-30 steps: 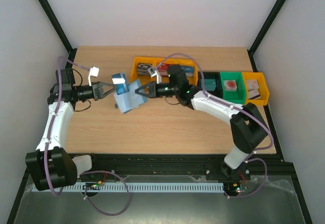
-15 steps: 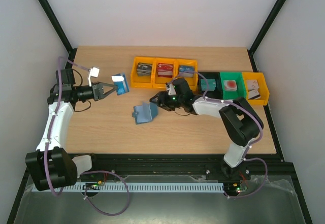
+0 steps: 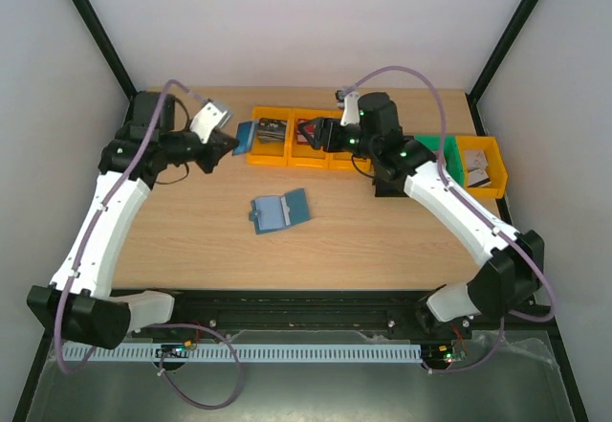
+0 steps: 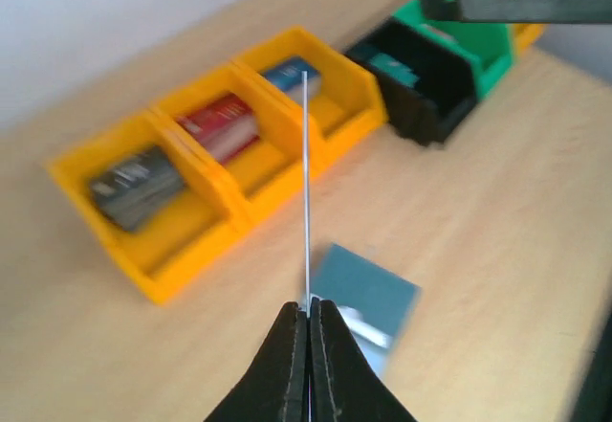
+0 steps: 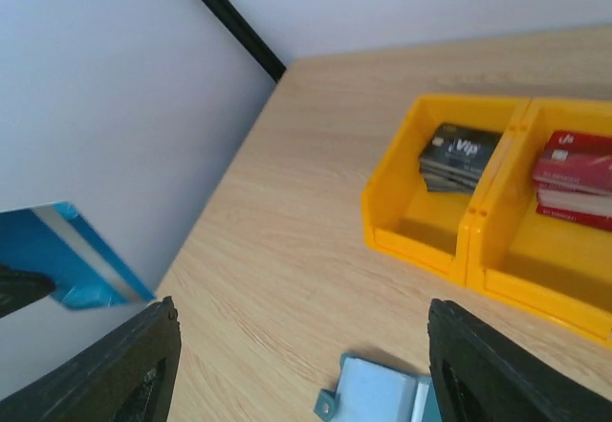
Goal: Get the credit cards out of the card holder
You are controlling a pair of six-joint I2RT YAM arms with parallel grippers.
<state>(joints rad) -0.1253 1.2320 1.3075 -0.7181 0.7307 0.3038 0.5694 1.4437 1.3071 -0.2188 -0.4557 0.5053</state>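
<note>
Blue credit card [image 3: 245,137], pinched in the left jaws, hung at ten o'clock from the open card holder [image 3: 280,211]; right jaws gaped empty; remaining cards unclear.

Bright even light, blurry left-wrist view.

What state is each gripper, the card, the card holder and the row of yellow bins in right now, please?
left gripper: shut on the blue card
blue card: out of the holder, held in the air
right gripper: open, empty
card holder: lying unfolded on the table, touched by neither gripper
yellow bins: open-topped, a stack of cards in each
</note>
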